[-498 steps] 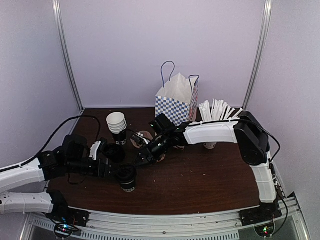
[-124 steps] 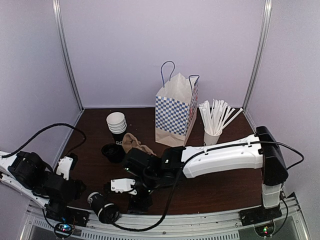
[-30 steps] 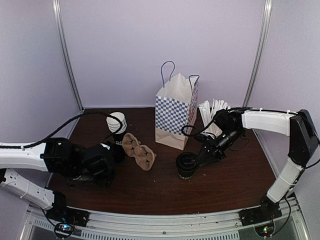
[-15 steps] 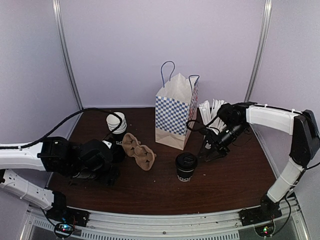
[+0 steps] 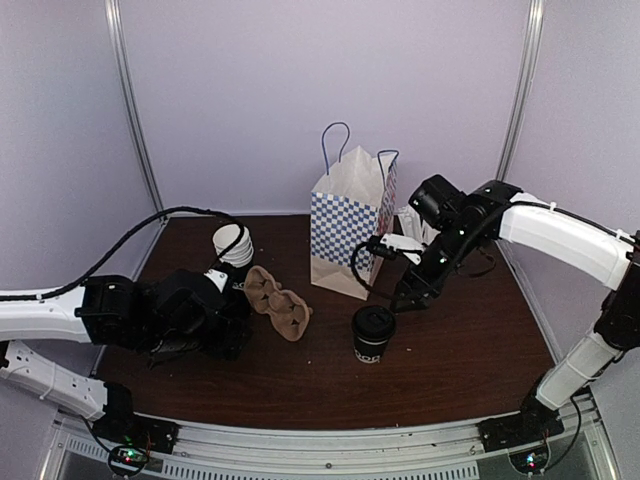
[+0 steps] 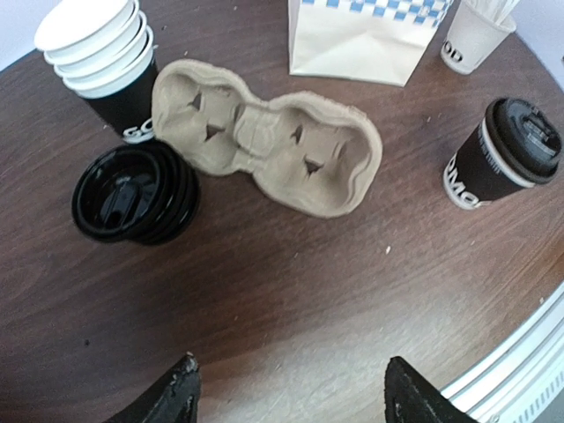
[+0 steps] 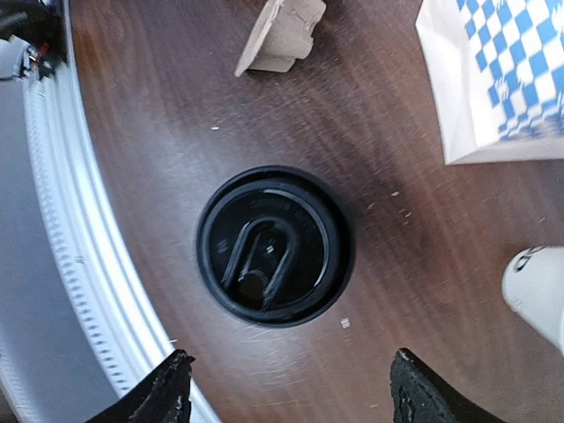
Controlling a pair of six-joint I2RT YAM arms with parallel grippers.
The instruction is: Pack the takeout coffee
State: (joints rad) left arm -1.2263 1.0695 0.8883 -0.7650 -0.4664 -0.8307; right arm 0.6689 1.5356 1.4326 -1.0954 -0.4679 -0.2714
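The takeout coffee (image 5: pixel 372 334), a short black cup with pale print and a black lid, stands upright on the table in front of the checkered bag (image 5: pixel 352 225). It shows at the right of the left wrist view (image 6: pixel 503 150) and from above in the right wrist view (image 7: pixel 275 246). My right gripper (image 5: pixel 410 296) is open and empty, raised above and to the right of the cup. My left gripper (image 5: pixel 225 335) is open and empty, raised over the table on the left, near the brown cup carrier (image 5: pixel 279 301).
A stack of lidless cups (image 5: pixel 234 252) and a stack of black lids (image 6: pixel 132 190) sit at the left. A white cup of sticks (image 6: pixel 475 33) stands right of the bag. The metal front rail (image 7: pixel 62 229) runs along the near edge.
My right gripper set the coffee upright, let go of it, and has risen and pulled back above it. My left arm has shifted slightly right.
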